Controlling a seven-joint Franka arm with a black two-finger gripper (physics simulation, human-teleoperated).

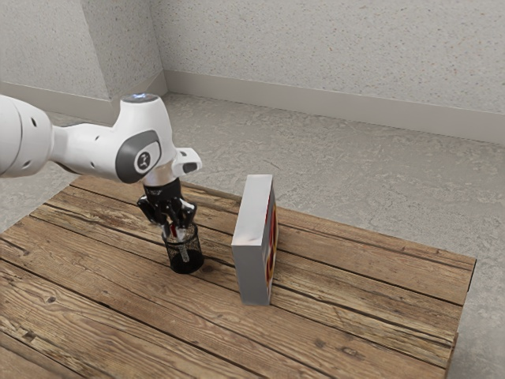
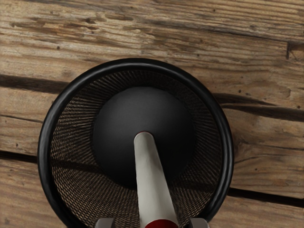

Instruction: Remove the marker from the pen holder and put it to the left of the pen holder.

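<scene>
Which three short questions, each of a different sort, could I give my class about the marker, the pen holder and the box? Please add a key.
1. Multiple choice: what is the side of the pen holder like?
a) clear glass
b) black mesh
c) plain wood

2. Fill the gap: the marker has a pale body and a part coloured ____.

3. True or false: the box stands nearer the exterior view's right than the pen holder does.

Key: 1 b; 2 red; 3 true.

Marker [image 2: 153,187] and pen holder [image 2: 43,147] cropped, wrist view
</scene>
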